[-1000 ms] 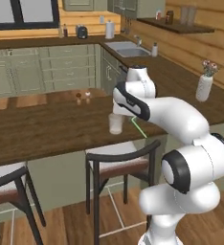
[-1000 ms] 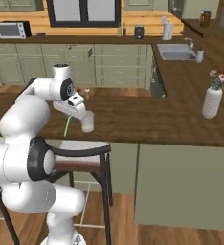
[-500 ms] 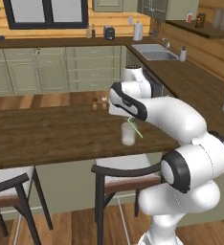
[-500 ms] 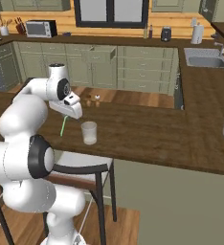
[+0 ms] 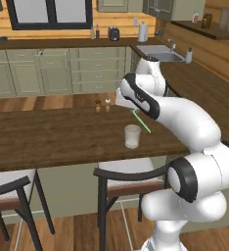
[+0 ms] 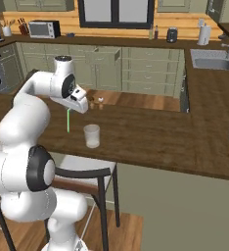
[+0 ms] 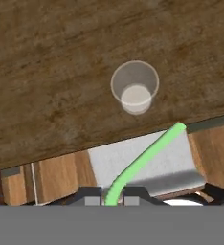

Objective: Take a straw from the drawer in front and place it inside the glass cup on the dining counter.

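One straw (image 7: 147,158) pinched in pincer (image 7: 113,197), above glass cup (image 7: 134,87).

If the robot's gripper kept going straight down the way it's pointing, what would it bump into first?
Probably the white chair seat below, beside the dining counter edge. The gripper, shut on the straw, points just short of the glass cup, though depth is hard to judge.

Even, soft rendered light, faint shadows, no glare; base views slightly soft, edges undistorted
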